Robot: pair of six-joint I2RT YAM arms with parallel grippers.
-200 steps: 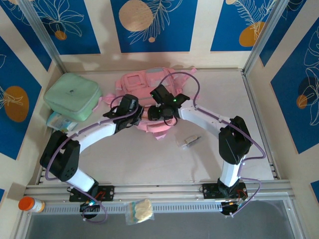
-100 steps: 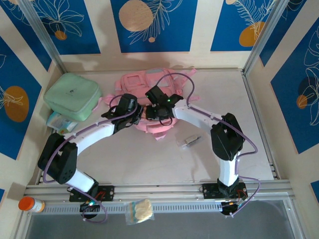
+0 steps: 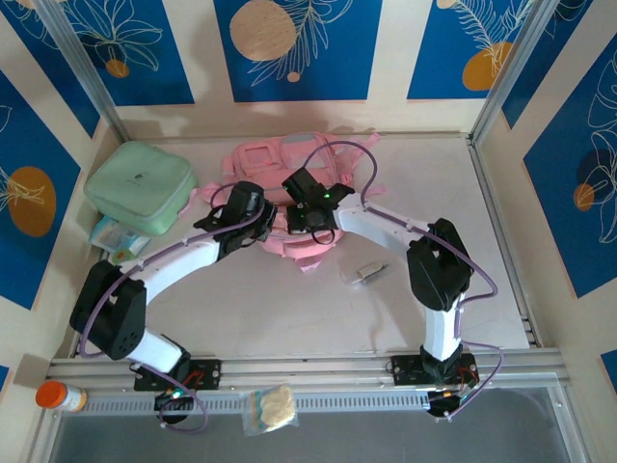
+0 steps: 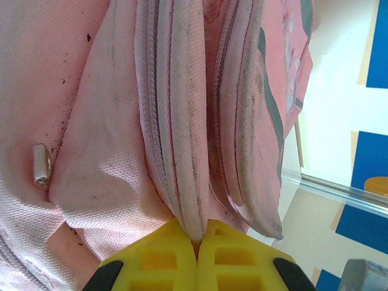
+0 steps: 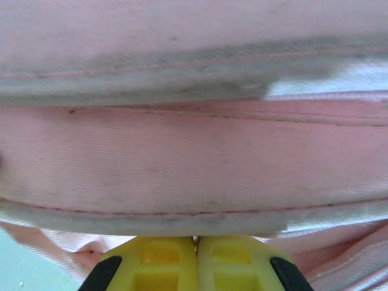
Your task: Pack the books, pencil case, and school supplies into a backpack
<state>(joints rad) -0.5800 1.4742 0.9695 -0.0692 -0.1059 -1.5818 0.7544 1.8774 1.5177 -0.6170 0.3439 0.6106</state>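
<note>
**Clamped at the pink backpack (image 3: 260, 156)**

Gripping a piped zipper fold of soft woven fabric with the left claw (image 4: 197, 245), pads shut, folds rising straight ahead. Closed with the right claw (image 5: 195, 244) against a grimy-edged pink band; cannot tell whether pinched. Left of the left claw, a padded mint-green zip case (image 3: 140, 185); base-side of the right claw, on the surface (image 3: 289, 318), a small pale object (image 3: 364, 274).

Blue floral wall panels (image 3: 289, 48), pale tabletop (image 3: 280, 313), aluminium rail (image 3: 318, 366).
</note>
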